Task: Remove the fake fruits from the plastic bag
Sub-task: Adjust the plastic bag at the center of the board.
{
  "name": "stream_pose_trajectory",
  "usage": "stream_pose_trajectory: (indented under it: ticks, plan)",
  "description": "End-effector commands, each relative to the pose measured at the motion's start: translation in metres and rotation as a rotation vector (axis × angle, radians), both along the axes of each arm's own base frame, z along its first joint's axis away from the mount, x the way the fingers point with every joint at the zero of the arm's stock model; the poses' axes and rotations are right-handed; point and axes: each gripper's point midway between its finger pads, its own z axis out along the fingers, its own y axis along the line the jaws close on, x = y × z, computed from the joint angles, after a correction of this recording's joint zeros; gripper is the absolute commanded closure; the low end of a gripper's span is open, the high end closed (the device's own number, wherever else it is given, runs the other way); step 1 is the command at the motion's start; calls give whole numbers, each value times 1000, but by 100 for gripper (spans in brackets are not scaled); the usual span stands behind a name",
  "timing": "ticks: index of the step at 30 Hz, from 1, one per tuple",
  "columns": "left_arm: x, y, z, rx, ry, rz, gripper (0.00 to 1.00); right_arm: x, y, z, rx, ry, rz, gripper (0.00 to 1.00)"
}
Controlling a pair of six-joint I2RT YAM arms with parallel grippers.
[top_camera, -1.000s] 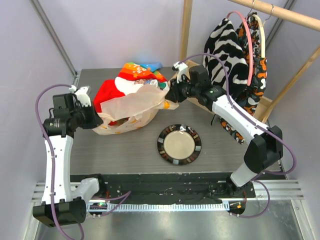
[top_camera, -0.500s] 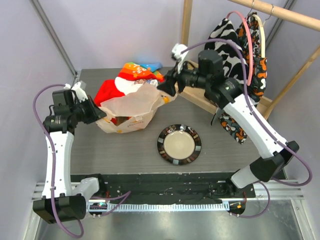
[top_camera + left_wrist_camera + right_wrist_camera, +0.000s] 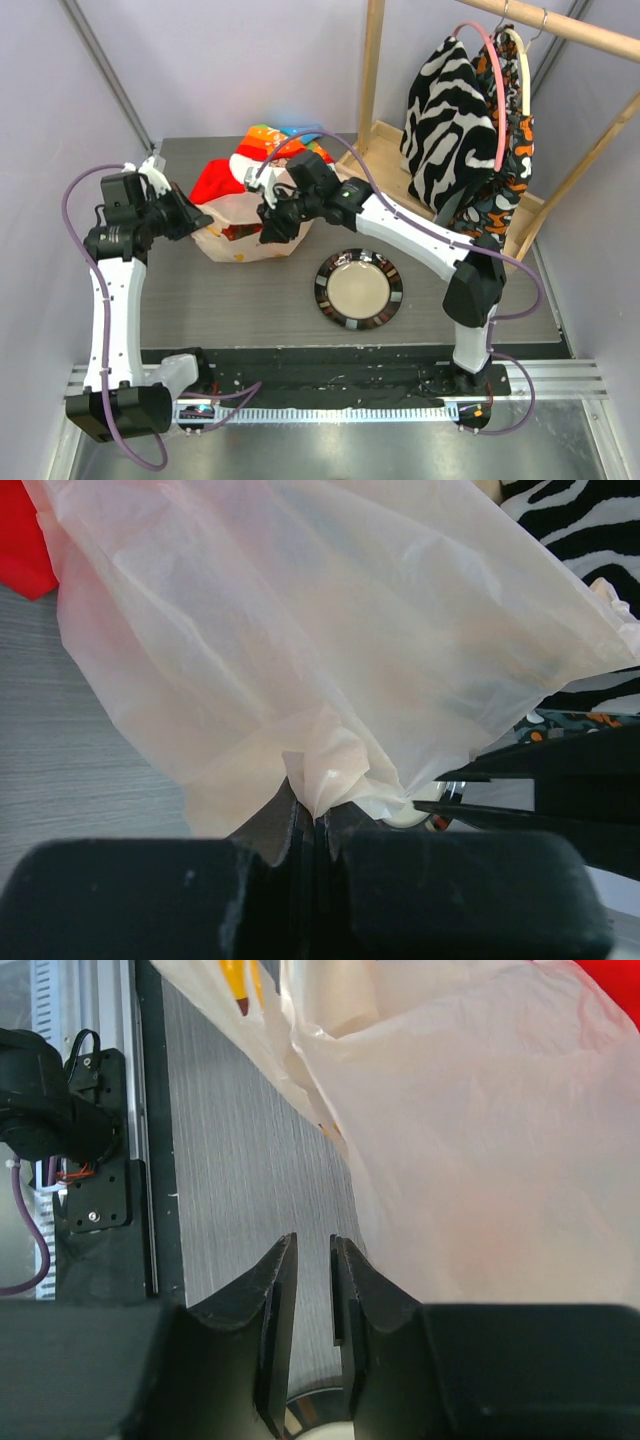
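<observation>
Bright, even, diffuse light fills the overhead view, leaving only faint soft shadows on the grey wood-grain tabletop (image 3: pixel 250 300) and a pale sheen on the brushed metal plate (image 3: pixel 330 450) at the near edge. In both wrist views the translucent cream-white plastic bag (image 3: pixel 330 630) glows with light passing through it. The black left gripper (image 3: pixel 315 820) and black right gripper (image 3: pixel 312 1245) sit close to the lens as dark, soft-edged, unfocused masses.

- A round plate (image 3: pixel 359 290) with a dark patterned rim lies on the grey table (image 3: pixel 260 300).
- A red cloth (image 3: pixel 212 180) and a multicoloured cloth (image 3: pixel 272 138) are bunched at the far side.
- A zebra-striped garment (image 3: pixel 445 110) hangs from a wooden rack (image 3: pixel 373 60) on the right.
</observation>
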Motion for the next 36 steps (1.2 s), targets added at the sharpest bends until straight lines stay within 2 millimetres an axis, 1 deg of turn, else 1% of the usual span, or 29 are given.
stream_pose_trajectory:
  ticks: [1, 4, 5, 6, 9, 11, 12, 14, 15, 16, 17, 19, 20, 22, 23, 25, 26, 27, 28, 29, 30, 31, 32, 33, 34, 35, 36]
  plan:
    - [1, -3, 20, -23, -77, -8, 100, 0, 18, 58, 132, -86, 16, 73]
    - [2, -2, 21, -28, -82, -3, 100, -1, 22, 52, 122, -84, 21, 73]
    - [2, -2, 22, -31, -84, -4, 100, 1, 23, 50, 120, -82, 11, 74]
    - [2, -1, 22, -30, -86, -3, 100, 4, 25, 44, 113, -62, -8, 74]
    - [0, 0, 21, -23, -89, -4, 100, 13, 30, 41, 114, -62, -40, 74]
    - [-1, 0, 19, -27, -82, -2, 100, 26, 34, 34, 97, -73, -78, 74]
    - [-3, -1, 19, -33, -81, -2, 100, 30, 36, 31, 91, -78, -92, 74]
    - [-4, -2, 21, -45, -84, -6, 100, 44, 41, 19, 64, -98, -131, 75]
    - [-4, -1, 21, -45, -84, -5, 100, 50, 41, 17, 59, -108, -144, 75]
    - [-4, -1, 23, -45, -87, -7, 100, 56, 46, 8, 46, -112, -153, 75]
    - [-5, -2, 23, -47, -86, -11, 100, 63, 46, 4, 33, -126, -180, 75]
    - [-6, -2, 25, -47, -86, -8, 100, 72, 50, -1, 25, -146, -190, 75]
    - [-7, -2, 25, -47, -88, -9, 100, 78, 51, -13, 1, -149, -204, 75]
    - [-6, -1, 25, -44, -89, -4, 100, 86, 51, -17, -11, -170, -217, 75]
    - [-6, 1, 26, -42, -93, 1, 100, 97, 48, -25, -42, -199, -259, 76]
    - [-8, 2, 25, -41, -87, 8, 100, 117, 42, -28, -75, -263, -334, 74]
    - [-10, 3, 24, -36, -87, 7, 100, 132, 37, -36, -101, -293, -385, 74]
    - [-15, 4, 20, -26, -79, 9, 100, 156, 21, -36, -122, -331, -485, 74]
    - [-17, 5, 16, -15, -71, 11, 100, 171, 17, -29, -100, -354, -537, 71]
    - [-20, 6, 10, -7, -57, 18, 100, 182, 14, -35, -107, -352, -567, 67]
    - [-25, 8, -4, 1, -18, 33, 100, 197, 3, -26, -104, -373, -622, 60]
    - [-27, 10, -13, 5, 5, 42, 100, 199, 1, -28, -116, -373, -624, 48]
    - [-31, 11, -25, 3, 41, 53, 100, 196, -1, -29, -129, -376, -605, 41]
    - [-34, 13, -32, 8, 61, 68, 100, 178, -4, -38, -154, -337, -540, 37]
    - [-35, 14, -37, 3, 77, 79, 100, 165, -8, -42, -165, -310, -511, 35]
    - [-36, 14, -44, -7, 99, 90, 100, 148, -10, -48, -174, -277, -472, 33]
    - [-36, 14, -46, -12, 102, 98, 100, 110, -17, -65, -200, -220, -379, 33]
